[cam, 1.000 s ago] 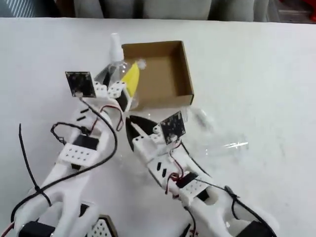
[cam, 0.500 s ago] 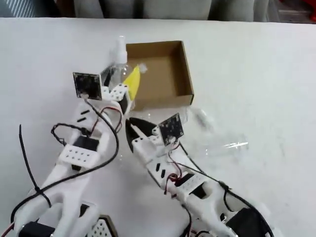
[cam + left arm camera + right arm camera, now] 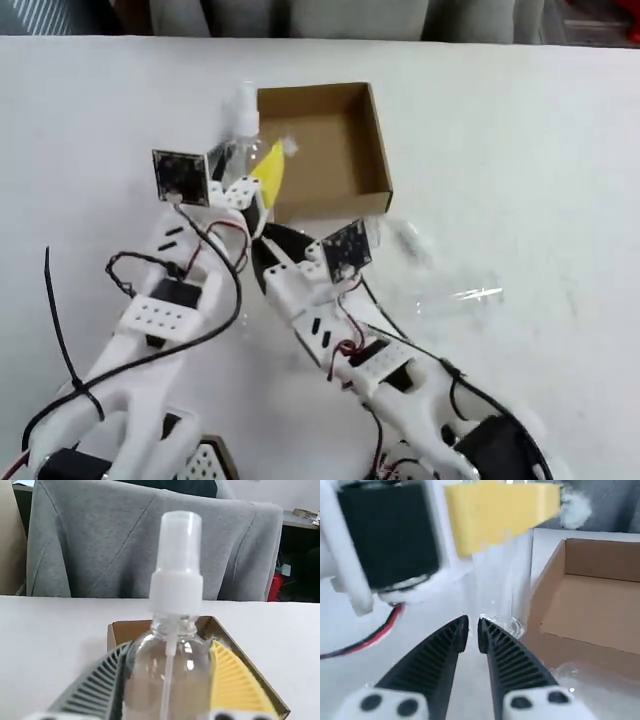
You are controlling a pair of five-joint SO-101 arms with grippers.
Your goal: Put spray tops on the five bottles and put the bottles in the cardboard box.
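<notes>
**Capped bottle brought up to the box's edge**

Nearest, the right gripper is seen with its black fingers drawn almost together on nothing. It has been pushed forward over the last second, so that its tip now lies just beside the base of the bottle. The bottle is held upright, clamped between the grey and yellow fingers of the left gripper. Its spray top is already seated on the neck (the dip tube can be made out through the clear wall).

Bottle and left gripper have been shifted a little toward the cardboard box. The box's near left corner is now met by the bottle's outline, though the bottle is still outside the wall, over the bench. Beside the right arm, faint clear shapes lie on the bench; these are probably further bottles.

Capping of this bottle is judged finished. Only the carry over the box wall and the release appear to remain for it, while the other bottles have yet to be dealt with.
</notes>
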